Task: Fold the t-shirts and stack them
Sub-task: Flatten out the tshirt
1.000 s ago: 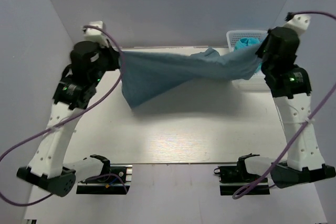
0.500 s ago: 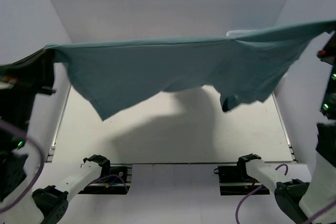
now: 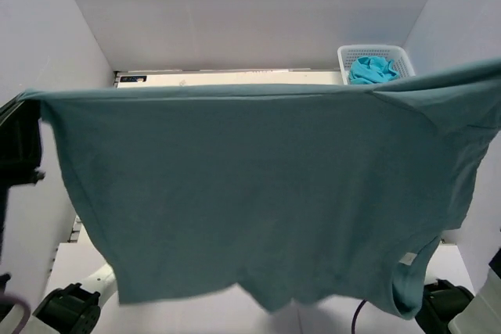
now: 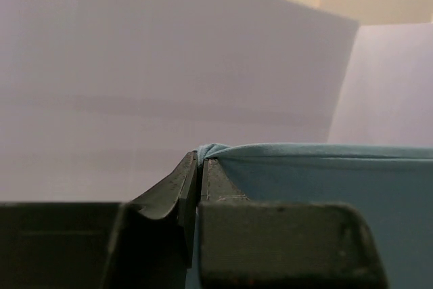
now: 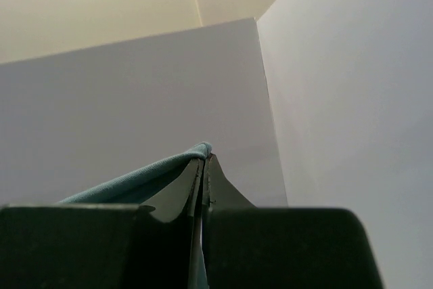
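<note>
T-shirt (image 3: 250, 193) hangs spread, my left jaws and right jaws each pinched on upper corner; cloth looks light, limp, so edges grip best.

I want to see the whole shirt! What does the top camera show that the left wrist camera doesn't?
Only the top camera shows most of the t-shirt hanging wide like a curtain, its small white label near the bottom right, and a white basket with bright blue cloth inside at the back. Only the left wrist camera shows the left gripper up close, its jaws pinched shut on the shirt's top edge. Both show the slate-blue shirt and the pale walls.
</note>
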`<act>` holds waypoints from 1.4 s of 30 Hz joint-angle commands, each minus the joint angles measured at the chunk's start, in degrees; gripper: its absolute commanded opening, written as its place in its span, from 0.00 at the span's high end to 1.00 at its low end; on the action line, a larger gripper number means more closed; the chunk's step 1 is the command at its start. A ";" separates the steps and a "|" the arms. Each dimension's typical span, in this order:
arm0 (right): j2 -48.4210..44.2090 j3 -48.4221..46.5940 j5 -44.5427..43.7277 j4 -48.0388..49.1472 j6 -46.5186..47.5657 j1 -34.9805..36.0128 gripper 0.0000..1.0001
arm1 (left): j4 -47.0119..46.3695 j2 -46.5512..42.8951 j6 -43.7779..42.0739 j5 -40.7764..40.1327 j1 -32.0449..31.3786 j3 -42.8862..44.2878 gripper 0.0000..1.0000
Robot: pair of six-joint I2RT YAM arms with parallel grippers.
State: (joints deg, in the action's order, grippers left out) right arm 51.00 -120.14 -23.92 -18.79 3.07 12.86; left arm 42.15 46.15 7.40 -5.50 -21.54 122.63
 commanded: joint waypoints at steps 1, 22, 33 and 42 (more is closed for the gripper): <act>3.22 4.36 -3.50 4.45 2.20 0.06 1.00 | -1.01 4.82 -0.28 -9.87 0.18 -4.40 1.00; 47.01 29.18 -0.95 18.08 -8.25 -0.47 1.00 | -18.07 51.38 5.43 -20.45 6.95 -38.09 1.00; 79.59 0.00 2.30 21.56 -6.15 -0.47 1.00 | -20.44 82.21 4.20 -17.71 12.83 -11.82 1.00; 97.88 -16.70 6.15 35.13 -0.81 -0.03 0.50 | -18.07 100.01 11.40 -15.96 18.46 13.60 0.00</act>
State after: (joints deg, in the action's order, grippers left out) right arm 147.15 -130.65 -20.29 8.88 -1.85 12.64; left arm 22.81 146.65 15.53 -22.85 -5.65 132.73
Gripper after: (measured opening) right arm 0.416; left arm 0.967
